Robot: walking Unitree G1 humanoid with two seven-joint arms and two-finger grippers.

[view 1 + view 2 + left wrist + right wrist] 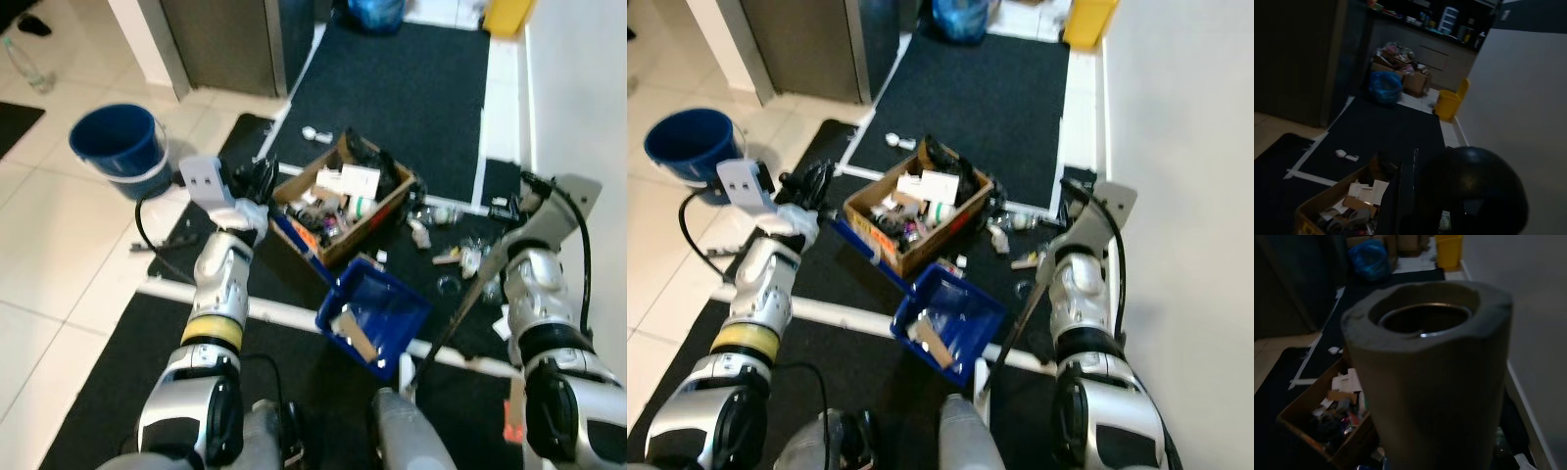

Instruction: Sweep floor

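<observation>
A blue dustpan (373,311) hovers low over the black mat with cardboard scraps in it. Its long blue handle (294,238) runs up to my left gripper (259,182), which is shut on it beside the cardboard box (290,186). My right gripper (513,205) is near the wall, shut on a broom handle (458,311) that slants down toward the dustpan. The grey padded top of that handle (1426,357) looms close in the right wrist view. Loose litter (454,248) lies on the mat between the box and the right arm.
The cardboard box is crammed with clutter. A blue bucket (117,143) stands on the tiles at left, and a plastic bottle (25,65) lies further back. A yellow bin (508,14) and a blue bag (376,12) sit at the far end. A white wall (588,88) closes off the right side.
</observation>
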